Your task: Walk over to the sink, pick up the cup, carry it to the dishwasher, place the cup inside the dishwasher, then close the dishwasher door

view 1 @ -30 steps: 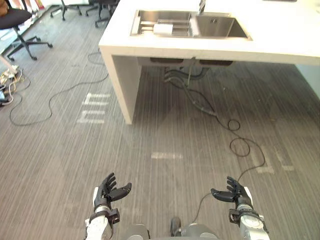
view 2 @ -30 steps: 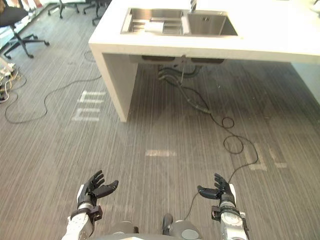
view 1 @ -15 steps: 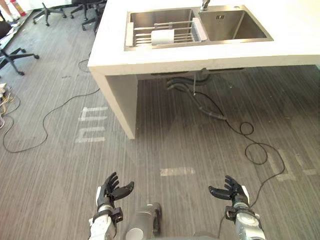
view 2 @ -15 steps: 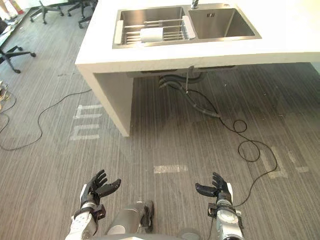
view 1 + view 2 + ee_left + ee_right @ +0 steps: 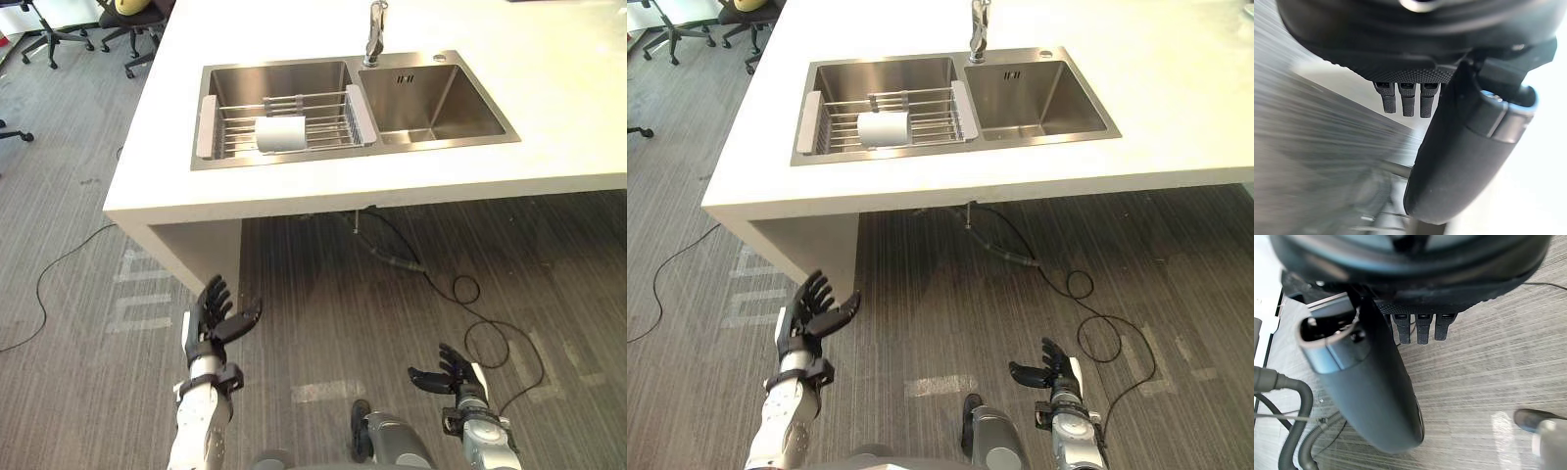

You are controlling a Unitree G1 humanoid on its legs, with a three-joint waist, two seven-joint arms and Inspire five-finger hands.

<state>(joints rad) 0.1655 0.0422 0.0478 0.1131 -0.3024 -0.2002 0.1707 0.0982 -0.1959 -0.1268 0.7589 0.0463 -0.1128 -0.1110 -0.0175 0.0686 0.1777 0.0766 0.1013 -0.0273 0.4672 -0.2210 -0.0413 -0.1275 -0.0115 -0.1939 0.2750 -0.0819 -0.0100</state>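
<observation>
Left hand [image 5: 210, 321] has risen toward the counter [image 5: 558, 157], fingers spread.

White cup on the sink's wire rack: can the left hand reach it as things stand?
Probably not yet. The white cup lies uncovered on the wire rack, but the open left hand hangs low before the white counter.

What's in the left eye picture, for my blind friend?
A white cup lies on its side on a wire rack in a steel sink's left basin, in a white counter. The left hand and right hand hover open below.
</observation>
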